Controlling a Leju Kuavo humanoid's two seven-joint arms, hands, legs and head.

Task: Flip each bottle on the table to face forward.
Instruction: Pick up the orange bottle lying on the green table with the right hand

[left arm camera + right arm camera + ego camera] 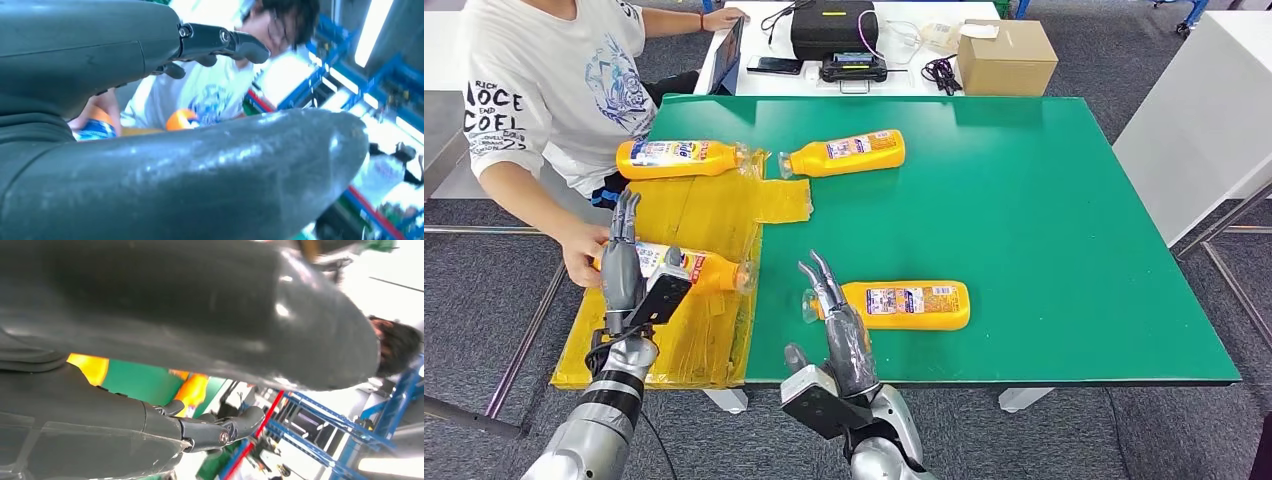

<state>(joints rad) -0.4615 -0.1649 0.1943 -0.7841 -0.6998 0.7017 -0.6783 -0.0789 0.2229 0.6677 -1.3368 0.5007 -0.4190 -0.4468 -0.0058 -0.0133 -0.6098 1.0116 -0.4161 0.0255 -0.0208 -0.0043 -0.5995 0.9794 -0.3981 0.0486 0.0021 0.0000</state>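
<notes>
Just ahead of the right hand (836,322): fingers spread, holding nothing, tips by the cap of the nearest bottle (906,304), lying flat on the green table (1064,250). Under the left hand (622,262), likewise spread and empty: a second bottle (709,270) on yellow sheeting (694,220), touched by a person's hand (581,252). Farther off: two more bottles (682,158) (846,153) on their sides. Judged barely begun; no flip visibly finished.

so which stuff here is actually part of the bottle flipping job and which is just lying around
Job: four orange bottles, near right, near left, far left, far middle; green table.

Lying about: cardboard box, black case, phone, yellow sheet.
</notes>
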